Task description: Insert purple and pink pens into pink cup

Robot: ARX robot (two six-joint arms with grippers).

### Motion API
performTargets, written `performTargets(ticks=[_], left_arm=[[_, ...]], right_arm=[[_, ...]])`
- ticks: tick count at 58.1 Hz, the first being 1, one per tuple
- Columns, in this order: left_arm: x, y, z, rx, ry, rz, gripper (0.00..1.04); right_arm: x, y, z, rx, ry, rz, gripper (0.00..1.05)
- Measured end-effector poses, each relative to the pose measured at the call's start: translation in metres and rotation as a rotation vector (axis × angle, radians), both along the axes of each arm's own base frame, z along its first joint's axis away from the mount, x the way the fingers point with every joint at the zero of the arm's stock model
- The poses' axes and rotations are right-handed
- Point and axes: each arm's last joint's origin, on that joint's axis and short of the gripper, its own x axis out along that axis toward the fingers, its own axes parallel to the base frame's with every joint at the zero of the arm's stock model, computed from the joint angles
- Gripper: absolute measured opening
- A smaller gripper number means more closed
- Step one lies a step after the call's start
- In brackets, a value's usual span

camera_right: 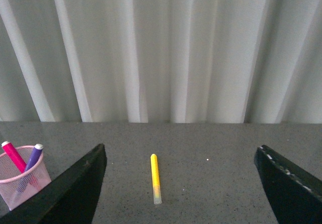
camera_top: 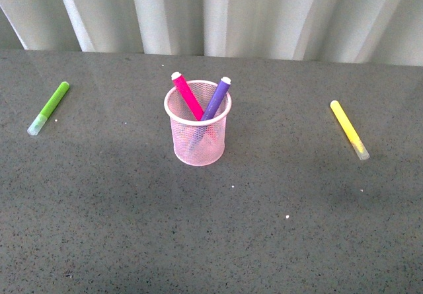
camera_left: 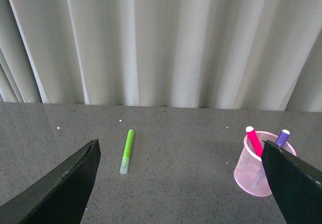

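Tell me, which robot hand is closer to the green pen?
Left. The left gripper looks straight at the green pen, which lies between its open fingers. The right gripper faces the yellow pen instead.

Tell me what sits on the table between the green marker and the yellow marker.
In the front view, the pink cup stands between the green marker and yellow marker, holding the pink pen and purple pen.

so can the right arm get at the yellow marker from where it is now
Probably yes. In the right wrist view the yellow marker lies alone on the table, straight ahead between the open fingers of the right gripper. Nothing stands between them; the pink cup sits well off to one side.
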Motion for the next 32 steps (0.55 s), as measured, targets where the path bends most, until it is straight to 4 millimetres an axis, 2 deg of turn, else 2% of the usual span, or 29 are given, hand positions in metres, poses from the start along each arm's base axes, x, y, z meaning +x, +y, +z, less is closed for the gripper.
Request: performTargets(ticks=[32], left_arm=[[0.0, 0.0, 0.0, 0.0, 0.0, 0.0, 0.98]], right_arm=[[0.0, 0.0, 0.0, 0.0, 0.0, 0.0, 0.98]])
